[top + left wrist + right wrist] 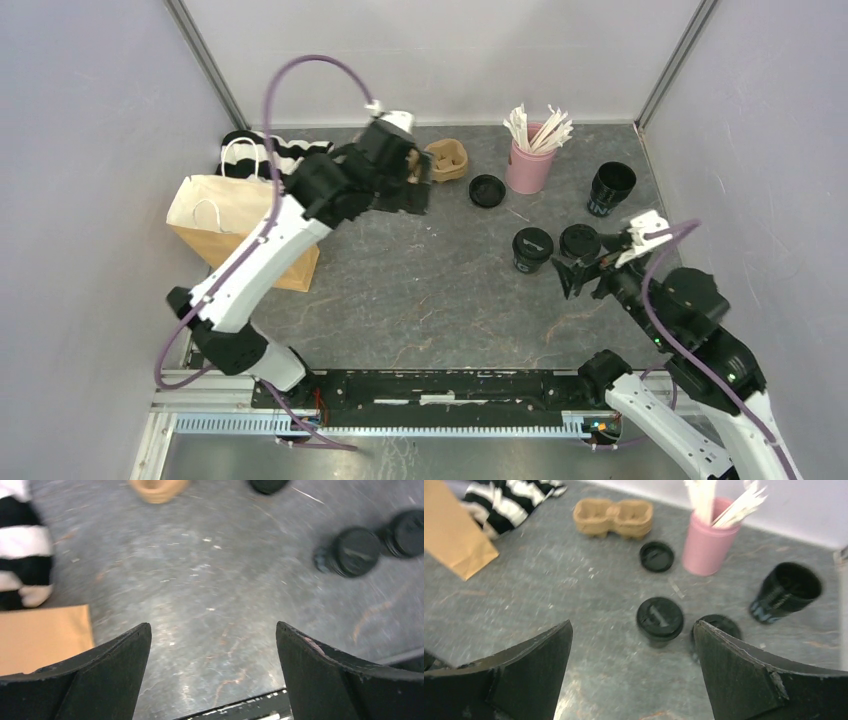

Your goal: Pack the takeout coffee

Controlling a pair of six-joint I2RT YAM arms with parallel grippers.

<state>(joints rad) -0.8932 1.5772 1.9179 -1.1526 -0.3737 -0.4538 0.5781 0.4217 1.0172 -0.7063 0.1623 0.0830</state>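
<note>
Left claw (212,630) spread, empty, raised near the carrier tray (447,160). My right claw (631,625) is also spread and faces the two lidded coffee cups (659,617), which stand upright on the surface, ungripped. It is probably lining up a first grasp.

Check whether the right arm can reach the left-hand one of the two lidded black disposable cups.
Probably yes. The right pincer stands open just short of that lidded black disposable cup, with nothing between them, though its lidded twin stands close beside it.
</note>
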